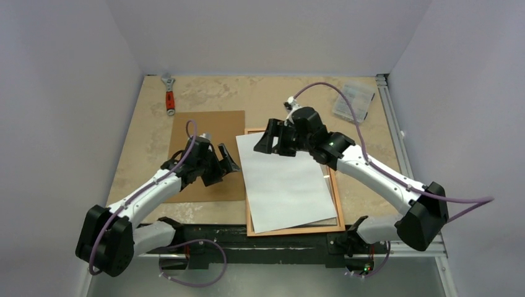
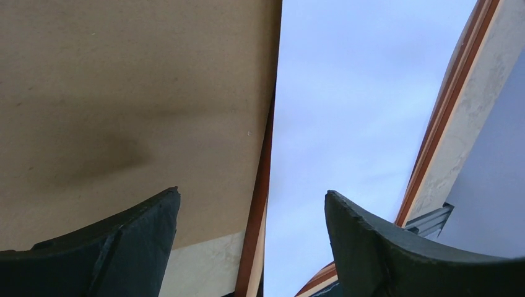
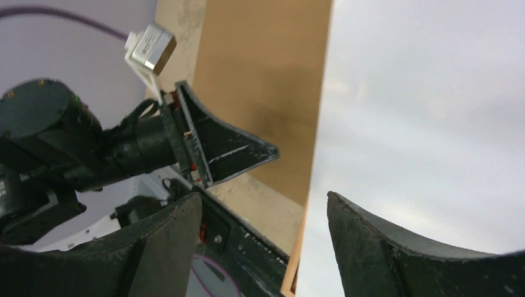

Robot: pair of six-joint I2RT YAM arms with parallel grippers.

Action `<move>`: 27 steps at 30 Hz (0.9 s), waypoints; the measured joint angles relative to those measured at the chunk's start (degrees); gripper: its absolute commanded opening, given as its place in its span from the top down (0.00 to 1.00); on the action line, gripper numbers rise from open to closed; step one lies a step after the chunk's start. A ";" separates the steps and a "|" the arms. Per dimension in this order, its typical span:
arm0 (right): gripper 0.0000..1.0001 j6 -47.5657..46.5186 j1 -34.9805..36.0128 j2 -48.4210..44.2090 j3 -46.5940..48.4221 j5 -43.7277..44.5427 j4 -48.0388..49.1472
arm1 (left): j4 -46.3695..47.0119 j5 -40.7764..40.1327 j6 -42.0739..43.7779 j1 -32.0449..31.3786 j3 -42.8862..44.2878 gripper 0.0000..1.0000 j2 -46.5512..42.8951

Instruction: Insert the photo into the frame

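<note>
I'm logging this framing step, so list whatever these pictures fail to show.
White sheet lying on the thin orange-brown wooden frame: whether its underside is printed, hidden in all views.
Flat brown board: underside hidden; left hand covers part, top view.
Clear packet at far corner: contents too small, top view.

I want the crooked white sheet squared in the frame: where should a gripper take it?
The white sheet's far-left corner, from the left: that corner overhangs the frame's left rail, so a finger may slide under. The open left gripper is nearest.
</note>
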 measured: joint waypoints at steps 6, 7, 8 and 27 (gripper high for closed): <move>0.29 -0.09 -13.05 -4.61 -7.34 -4.76 0.66 | 11.87 5.97 -1.57 0.13 -3.30 0.33 9.16; 0.30 -0.22 -14.82 -5.05 -8.41 -5.44 0.48 | 13.73 6.82 -1.77 0.13 -3.30 0.35 10.93; 0.30 -0.35 -16.31 -5.42 -9.29 -5.99 0.11 | 15.89 7.56 -2.05 0.13 -3.30 0.38 12.68; 0.31 -4.15 -22.14 -8.61 -11.52 -9.77 -3.82 | 27.67 11.80 -2.10 0.13 -0.28 1.00 22.84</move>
